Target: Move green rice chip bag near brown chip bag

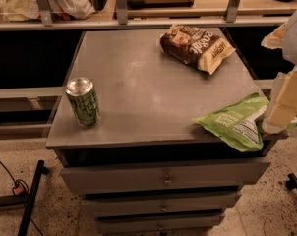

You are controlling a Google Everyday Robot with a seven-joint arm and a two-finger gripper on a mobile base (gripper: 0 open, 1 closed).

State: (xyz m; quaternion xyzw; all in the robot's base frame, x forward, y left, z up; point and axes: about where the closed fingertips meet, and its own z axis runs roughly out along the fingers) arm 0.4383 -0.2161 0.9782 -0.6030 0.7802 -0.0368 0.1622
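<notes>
On my far left, a green-patterned drink can [82, 101] stands upright near the front left corner of the grey cabinet top [138, 77]. Further right, at the back, the brown chip bag [195, 45] lies flat. The green rice chip bag [234, 122] lies well apart from it at the front right edge, its lower end hanging over the rim. My gripper [275, 119] is still and shows over that bag's right end. Whether it touches or pinches the bag, I cannot tell.
</notes>
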